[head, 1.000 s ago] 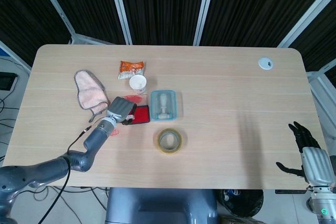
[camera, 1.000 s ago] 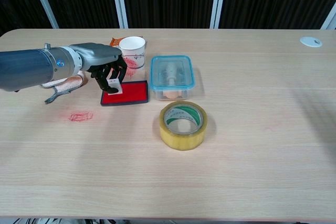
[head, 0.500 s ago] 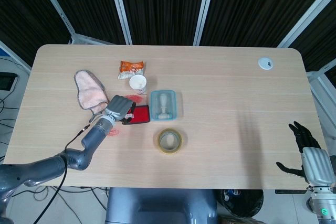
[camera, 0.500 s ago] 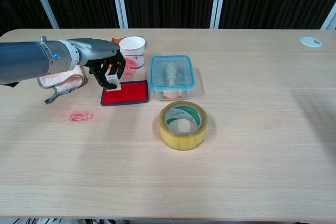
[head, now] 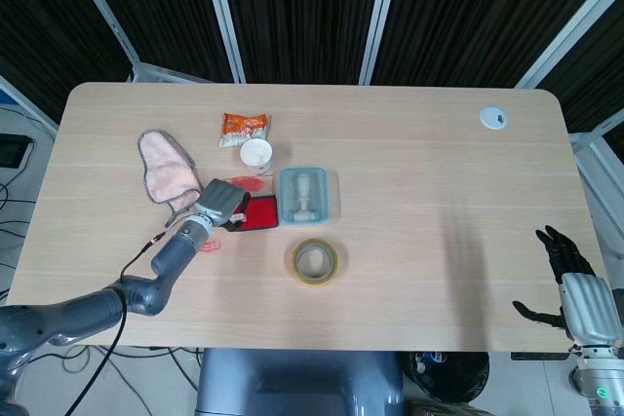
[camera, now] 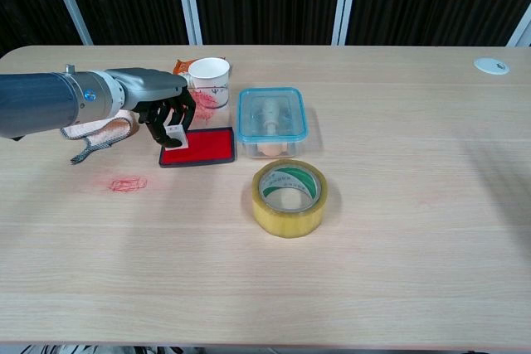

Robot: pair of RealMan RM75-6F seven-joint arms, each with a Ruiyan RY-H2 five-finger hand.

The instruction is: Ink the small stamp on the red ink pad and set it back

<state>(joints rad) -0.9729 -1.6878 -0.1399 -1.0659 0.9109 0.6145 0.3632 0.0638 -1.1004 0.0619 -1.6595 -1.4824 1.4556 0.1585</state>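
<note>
- Bench (camera: 390, 230): light wood; carries everything listed below.
- My left hand (camera: 166, 113): reaches in from the left edge and sits over the left end of the red ink pad. Its fingers (camera: 154, 128) are clenched around the small stamp. By far the nearer hand to the work.
- My right hand (head: 575, 289): well apart, off the bench's right front corner, fingers spread, holding nothing.
- Red ink pad (camera: 202, 147): flat, black-rimmed tray, long axis running left to right, just left of the clear box.
- Small stamp (camera: 178, 135): white block in my left fingers, roughly upright, face down directly over the pad's left end. Whether it touches the ink I cannot tell. I judge that the move turns on this vertical relation: straight down to ink, then up and aside to set it back.
- Red mark (camera: 127, 183): on the bench front-left of the pad.
</note>
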